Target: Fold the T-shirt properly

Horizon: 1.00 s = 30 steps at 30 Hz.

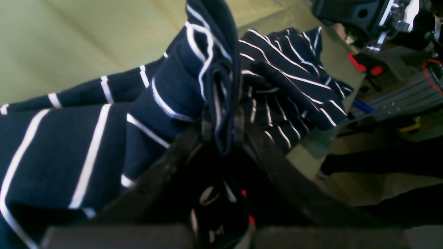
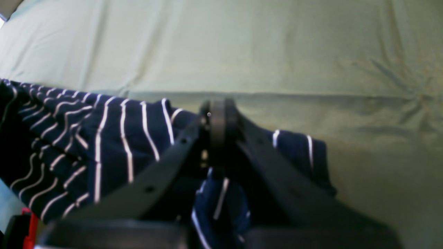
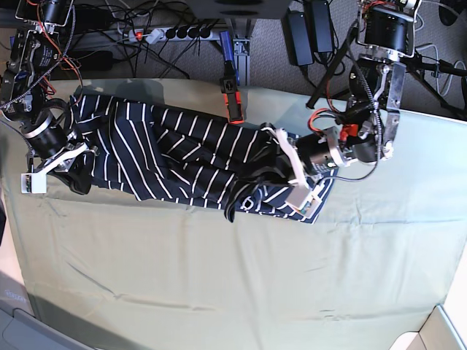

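Note:
The navy T-shirt with thin white stripes lies bunched in a long band across the far part of the pale green table cloth. My left gripper is shut on a thick bunched fold of the T-shirt; in the base view it is at the shirt's right end. My right gripper is shut, with a fold of the T-shirt pinched between its fingers; in the base view it is at the shirt's left end.
A red and black clamp sits on the table's far edge, just behind the shirt's middle. A power strip and cables lie on the floor beyond. The table cloth stretches out in front of the shirt.

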Each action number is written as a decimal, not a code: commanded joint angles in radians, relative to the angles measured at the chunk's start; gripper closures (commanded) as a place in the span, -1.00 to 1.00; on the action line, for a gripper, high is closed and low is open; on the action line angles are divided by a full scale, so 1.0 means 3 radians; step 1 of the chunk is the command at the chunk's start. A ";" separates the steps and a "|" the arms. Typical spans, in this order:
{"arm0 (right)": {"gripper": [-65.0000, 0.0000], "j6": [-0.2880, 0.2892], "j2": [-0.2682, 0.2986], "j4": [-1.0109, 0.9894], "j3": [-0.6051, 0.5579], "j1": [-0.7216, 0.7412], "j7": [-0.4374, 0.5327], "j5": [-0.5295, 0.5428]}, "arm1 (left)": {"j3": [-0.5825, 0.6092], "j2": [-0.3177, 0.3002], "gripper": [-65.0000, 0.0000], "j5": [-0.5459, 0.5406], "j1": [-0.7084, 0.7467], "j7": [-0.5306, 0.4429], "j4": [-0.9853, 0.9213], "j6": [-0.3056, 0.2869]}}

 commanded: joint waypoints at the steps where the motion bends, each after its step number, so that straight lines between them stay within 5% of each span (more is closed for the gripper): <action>1: 1.00 0.0237 0.0055 0.0058 0.0027 0.0036 0.0086 0.0050 | 0.0022 0.0043 1.00 -0.0070 -0.0053 -0.0117 0.0043 -0.0067; 10: 1.00 0.0237 0.0055 0.0058 0.0027 0.0036 0.0086 0.0051 | 0.0045 0.0214 1.00 0.0003 -0.0053 -0.0191 0.0043 -0.0067; 16: 1.00 0.0237 0.0053 0.0058 0.0027 0.0036 0.0088 0.0052 | 0.0045 0.0214 0.13 0.0134 -0.0053 -0.0266 0.0043 -0.0067; 25: 1.00 0.0238 0.0055 0.0058 0.0027 0.0036 0.0088 0.0037 | 0.0043 0.0314 0.11 0.0128 -0.0078 -0.0264 0.0043 -0.0067; 30: 1.00 0.0233 0.0062 0.0058 0.0093 0.0056 0.0127 -0.0123 | -0.0083 0.0272 0.11 0.0455 -0.0139 -0.0263 0.0043 -0.0004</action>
